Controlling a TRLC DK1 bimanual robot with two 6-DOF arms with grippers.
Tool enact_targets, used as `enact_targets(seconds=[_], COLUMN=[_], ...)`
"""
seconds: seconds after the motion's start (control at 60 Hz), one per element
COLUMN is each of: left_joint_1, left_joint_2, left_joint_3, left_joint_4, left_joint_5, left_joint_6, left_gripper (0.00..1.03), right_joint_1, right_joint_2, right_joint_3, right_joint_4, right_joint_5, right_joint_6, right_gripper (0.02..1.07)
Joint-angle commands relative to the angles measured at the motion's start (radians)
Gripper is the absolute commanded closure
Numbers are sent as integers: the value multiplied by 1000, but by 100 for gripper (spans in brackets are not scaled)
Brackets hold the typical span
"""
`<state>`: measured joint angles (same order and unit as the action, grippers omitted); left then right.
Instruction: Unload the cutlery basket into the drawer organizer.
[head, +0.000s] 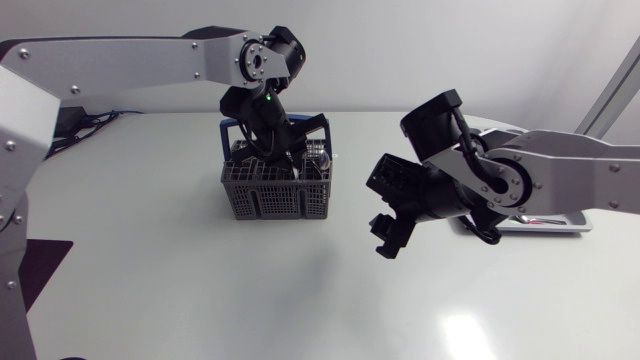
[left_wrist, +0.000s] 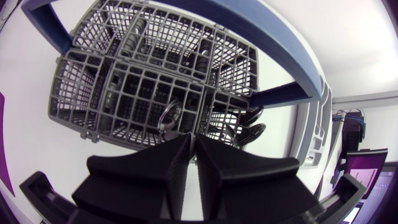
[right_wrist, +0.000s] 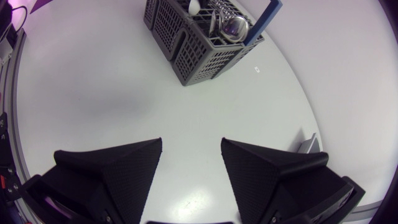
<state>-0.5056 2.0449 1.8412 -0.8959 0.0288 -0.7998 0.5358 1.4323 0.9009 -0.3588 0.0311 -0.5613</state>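
The grey cutlery basket (head: 275, 190) with a blue handle (head: 232, 128) stands at the table's middle back. My left gripper (head: 277, 152) reaches down into it from above. In the left wrist view this gripper (left_wrist: 193, 146) has its fingers pressed together, just over the basket's compartments (left_wrist: 143, 93). A shiny metal piece (left_wrist: 168, 118) lies right at the tips; whether it is pinched I cannot tell. Shiny metal spoons sit in a neighbouring compartment. My right gripper (head: 385, 235) hangs open and empty to the right of the basket (right_wrist: 199, 43), where spoon bowls (right_wrist: 231, 26) show.
The drawer organizer (head: 545, 224) lies at the right, mostly hidden behind my right arm; one corner of it (right_wrist: 309, 144) shows beside the right gripper (right_wrist: 191, 163). Bare white table (head: 200, 290) stretches in front of the basket.
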Motion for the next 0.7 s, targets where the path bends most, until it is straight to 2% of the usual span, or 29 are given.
enact_targets(seconds=[0.0,0.683], left_joint_1=[12,6], left_joint_2=[4,-81], left_joint_3=[-3,-82], left_joint_4=[11,31], left_joint_5=[2,5], left_joint_6=[11,14], left_gripper=[98,100], right_joint_1=[1,-2], right_joint_2=[-4,-6], right_joint_3=[-28,-34], right_joint_4=[12,12], right_joint_5=[6,6], right_joint_6=[-11,-11], right_gripper=[37,37])
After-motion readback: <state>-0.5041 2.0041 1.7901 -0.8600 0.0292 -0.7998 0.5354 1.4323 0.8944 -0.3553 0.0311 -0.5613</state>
